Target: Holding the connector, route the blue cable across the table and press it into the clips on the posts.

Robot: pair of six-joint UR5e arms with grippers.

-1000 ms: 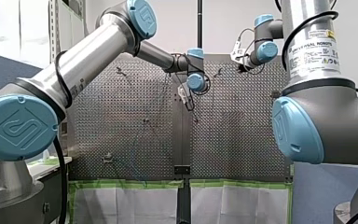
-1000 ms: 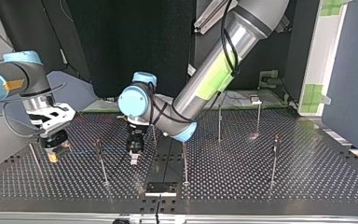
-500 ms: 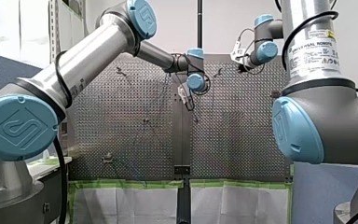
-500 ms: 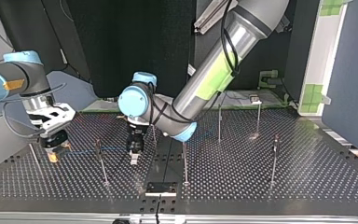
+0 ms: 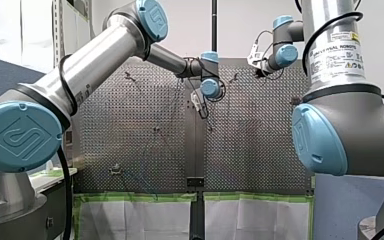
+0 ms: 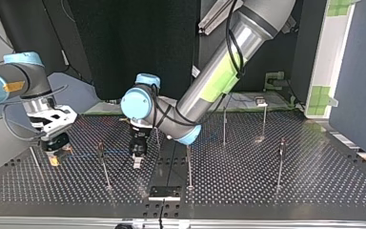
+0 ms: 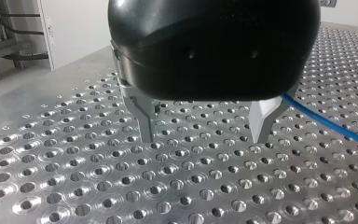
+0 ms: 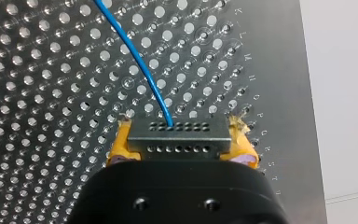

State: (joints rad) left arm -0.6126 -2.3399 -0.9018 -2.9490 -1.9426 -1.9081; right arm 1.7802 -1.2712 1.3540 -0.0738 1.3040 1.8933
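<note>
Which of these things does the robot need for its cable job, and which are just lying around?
For the job: blue cable, connector in my right gripper, posts, my open left gripper.
Just lying about: black plate at the table edge, green tape on the white panel.

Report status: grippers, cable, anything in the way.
Right gripper shut on connector. Left gripper open, empty, cable beside its fingers. Cable runs to post between grippers; whether clipped, unclear.
</note>
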